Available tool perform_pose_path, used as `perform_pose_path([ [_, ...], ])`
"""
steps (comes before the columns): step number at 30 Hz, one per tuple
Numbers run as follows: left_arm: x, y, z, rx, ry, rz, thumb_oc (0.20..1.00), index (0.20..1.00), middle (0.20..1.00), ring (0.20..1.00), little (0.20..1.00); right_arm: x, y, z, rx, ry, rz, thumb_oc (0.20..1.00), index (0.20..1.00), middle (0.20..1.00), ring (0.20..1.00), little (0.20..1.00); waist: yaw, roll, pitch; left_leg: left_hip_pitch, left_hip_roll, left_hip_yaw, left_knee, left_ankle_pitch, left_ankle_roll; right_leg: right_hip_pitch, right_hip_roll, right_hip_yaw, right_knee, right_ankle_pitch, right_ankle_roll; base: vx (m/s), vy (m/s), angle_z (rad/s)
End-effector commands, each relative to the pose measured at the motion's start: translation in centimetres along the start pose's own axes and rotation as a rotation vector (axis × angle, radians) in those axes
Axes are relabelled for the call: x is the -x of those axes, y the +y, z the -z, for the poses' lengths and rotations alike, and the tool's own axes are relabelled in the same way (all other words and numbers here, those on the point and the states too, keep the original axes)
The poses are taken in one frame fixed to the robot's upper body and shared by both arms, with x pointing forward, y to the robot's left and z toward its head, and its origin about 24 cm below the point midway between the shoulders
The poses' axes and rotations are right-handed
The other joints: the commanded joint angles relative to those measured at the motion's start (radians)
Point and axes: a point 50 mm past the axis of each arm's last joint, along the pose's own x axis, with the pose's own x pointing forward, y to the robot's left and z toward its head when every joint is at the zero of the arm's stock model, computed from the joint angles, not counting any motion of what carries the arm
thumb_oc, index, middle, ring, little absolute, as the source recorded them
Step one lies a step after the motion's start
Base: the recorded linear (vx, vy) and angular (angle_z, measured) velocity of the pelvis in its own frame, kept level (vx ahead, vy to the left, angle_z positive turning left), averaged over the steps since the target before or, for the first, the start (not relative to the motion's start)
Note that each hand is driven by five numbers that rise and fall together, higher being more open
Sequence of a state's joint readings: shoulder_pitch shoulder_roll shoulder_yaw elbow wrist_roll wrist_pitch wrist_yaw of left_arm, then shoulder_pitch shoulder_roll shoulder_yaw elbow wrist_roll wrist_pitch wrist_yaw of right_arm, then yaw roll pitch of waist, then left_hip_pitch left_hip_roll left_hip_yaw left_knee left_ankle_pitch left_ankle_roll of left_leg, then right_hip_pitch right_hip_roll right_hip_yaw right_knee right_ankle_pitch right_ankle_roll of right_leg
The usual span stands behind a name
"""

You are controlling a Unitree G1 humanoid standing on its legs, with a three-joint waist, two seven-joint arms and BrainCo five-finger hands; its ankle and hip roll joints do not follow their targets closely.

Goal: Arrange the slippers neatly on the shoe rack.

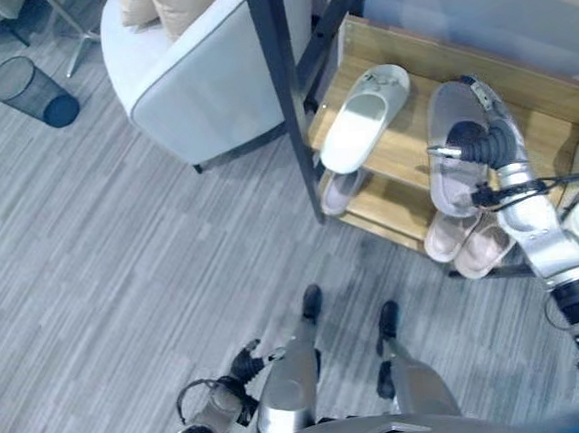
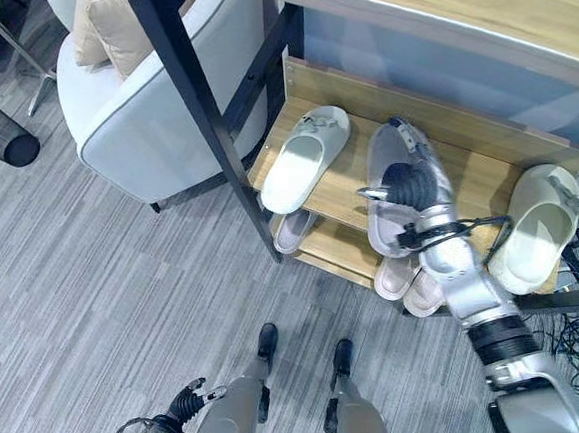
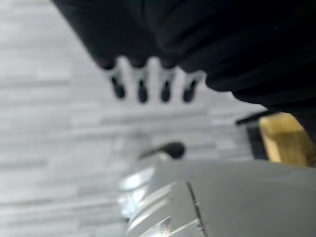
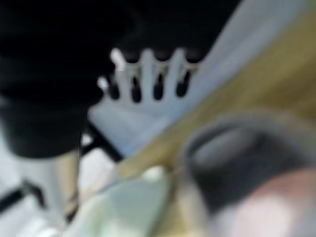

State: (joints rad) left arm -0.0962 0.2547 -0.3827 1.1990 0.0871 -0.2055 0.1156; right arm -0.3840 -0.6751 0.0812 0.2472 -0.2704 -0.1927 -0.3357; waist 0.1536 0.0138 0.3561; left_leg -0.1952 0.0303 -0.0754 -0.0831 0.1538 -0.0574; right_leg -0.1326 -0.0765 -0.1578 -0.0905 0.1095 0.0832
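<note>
Two hands are seen, and neither is closed on anything. The right hand (image 2: pixel 408 179) is stretched over the grey slipper (image 2: pixel 387 207) on a shelf below the top one of the shoe rack (image 2: pixel 473 167), its fingers (image 4: pixel 148 74) held straight and spread in the right wrist view; whether they touch the slipper cannot be told. The right arm is extended from the 5 o'clock corner of the head views up toward 1 o'clock, the dark wrist cover lying above the slipper's middle. The grey slipper is placed toe-inward directly beneath that hand. A pale green slipper (image 2: pixel 302 160) is set at 10 o'clock from the hand, well apart, and a cream slipper (image 2: pixel 534 228) at 4 o'clock on the same shelf. Pinkish slippers (image 1: pixel 469 242) are tucked on the lower shelf. The left hand (image 1: pixel 249 364) is hung low at 7 o'clock over the floor (image 1: pixel 122 260), its fingers (image 3: pixel 141 84) relaxed and straight, nothing held.
</note>
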Motion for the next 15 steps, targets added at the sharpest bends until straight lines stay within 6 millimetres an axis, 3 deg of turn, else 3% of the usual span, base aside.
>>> perform_pose_path([
  [1,0.2,-0.2,0.6,-0.008,0.019,0.015,1.0,1.0,1.0,1.0,1.0,-1.1,-2.4,-1.1,0.025,-0.061,0.148,1.0,1.0,1.0,1.0,1.0,0.005,-0.045,-0.011,-0.115,-0.035,-0.065,0.213,-0.182,0.047,-0.018,-0.073,0.024,0.186,-0.164,0.053,0.0,0.0,0.0],
  [8,0.2,-0.3,0.6,0.008,0.02,0.021,1.0,1.0,1.0,1.0,1.0,-0.2,-2.6,1.0,0.022,0.038,0.14,1.0,1.0,1.0,1.0,1.0,0.0,-0.054,-0.012,-0.118,-0.037,-0.067,0.212,-0.184,0.047,-0.021,-0.072,0.024,0.186,-0.165,0.053,0.0,0.0,0.0],
  [11,0.1,-0.4,0.4,0.012,0.022,0.022,1.0,1.0,1.0,1.0,1.0,-0.2,-2.0,0.7,-0.09,0.043,0.152,1.0,1.0,1.0,1.0,1.0,-0.001,-0.053,-0.009,-0.121,-0.038,-0.068,0.213,-0.183,0.047,-0.023,-0.072,0.024,0.185,-0.164,0.052,0.0,0.004,0.01],
  [15,0.1,-0.5,0.2,0.02,0.018,0.025,1.0,1.0,1.0,1.0,1.0,-0.2,-1.4,1.0,-0.08,0.066,0.126,1.0,1.0,1.0,1.0,1.0,0.002,-0.054,-0.006,-0.125,-0.039,-0.071,0.204,-0.177,0.047,-0.027,-0.071,0.017,0.183,-0.163,0.051,0.0,0.005,0.05],
])
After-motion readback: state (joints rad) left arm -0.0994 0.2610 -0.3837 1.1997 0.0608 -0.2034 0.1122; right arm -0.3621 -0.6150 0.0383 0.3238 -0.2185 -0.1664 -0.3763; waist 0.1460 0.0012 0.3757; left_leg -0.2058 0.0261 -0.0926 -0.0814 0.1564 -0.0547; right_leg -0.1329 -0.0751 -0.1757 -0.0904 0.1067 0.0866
